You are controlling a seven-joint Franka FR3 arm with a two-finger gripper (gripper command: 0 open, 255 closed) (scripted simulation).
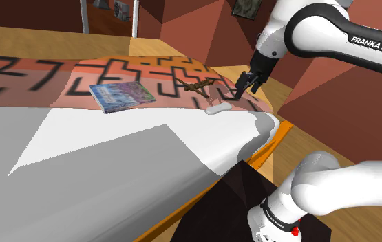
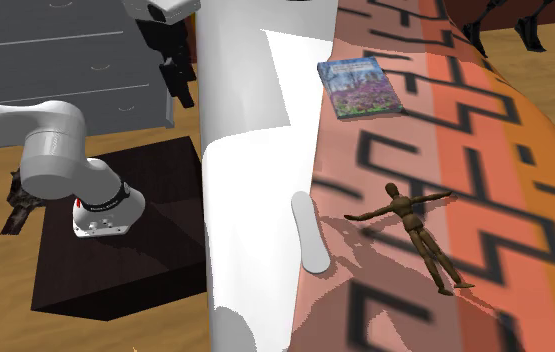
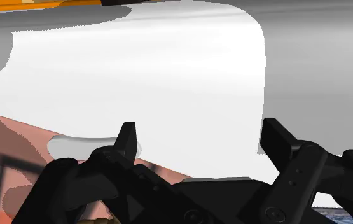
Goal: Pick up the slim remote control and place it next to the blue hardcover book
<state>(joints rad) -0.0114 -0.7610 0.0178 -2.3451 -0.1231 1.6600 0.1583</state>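
Note:
The slim remote is a pale grey bar lying flat where the white sheet meets the patterned blanket; it also shows as remote and, partly behind one finger, as remote. The blue hardcover book lies flat on the blanket, well to the shoulder view's left of the remote, and appears as book too. My gripper hangs open in the air above the remote and slightly to its right in the shoulder view, holding nothing. The gripper has its fingers wide apart, and the gripper sits high.
A wooden jointed figure lies on the blanket beside the remote, on the side away from the white sheet, seen also as figure. The bed fills the work area. A grey dresser stands behind the black stand.

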